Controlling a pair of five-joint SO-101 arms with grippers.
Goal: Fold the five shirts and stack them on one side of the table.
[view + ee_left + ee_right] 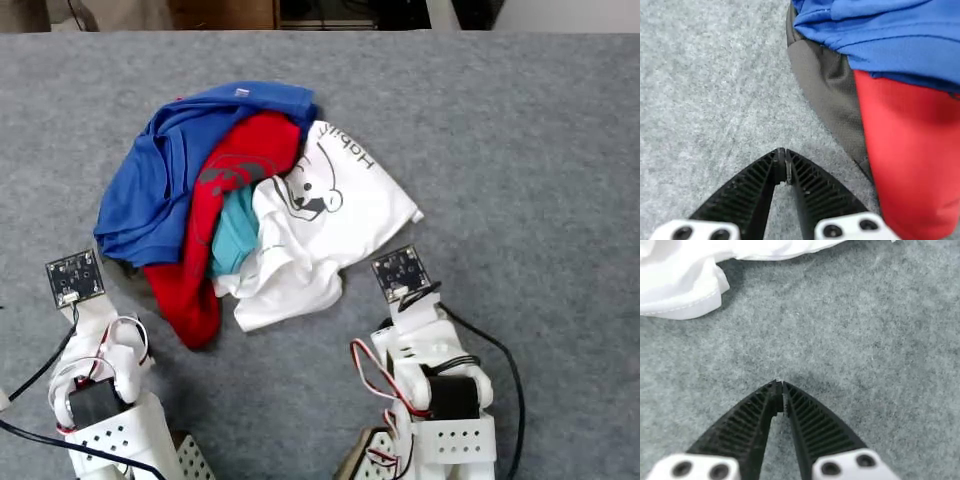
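Note:
A heap of shirts lies mid-table: a blue shirt [170, 170] at the left, a red shirt [215, 215] across it, a teal shirt [236, 240] peeking out, and a white shirt [320, 215] with a bear print at the right. A dark grey shirt [832, 100] shows under the blue shirt [890, 35] and red shirt [910, 160]. My left gripper [782, 167] is shut and empty over bare felt beside the heap's near left edge. My right gripper [778, 396] is shut and empty just short of the white shirt [680, 285].
Grey felt covers the table [530, 150], with wide free room at the right and far side. Both arm bases [440, 410] stand at the near edge with trailing cables. Furniture stands beyond the far edge.

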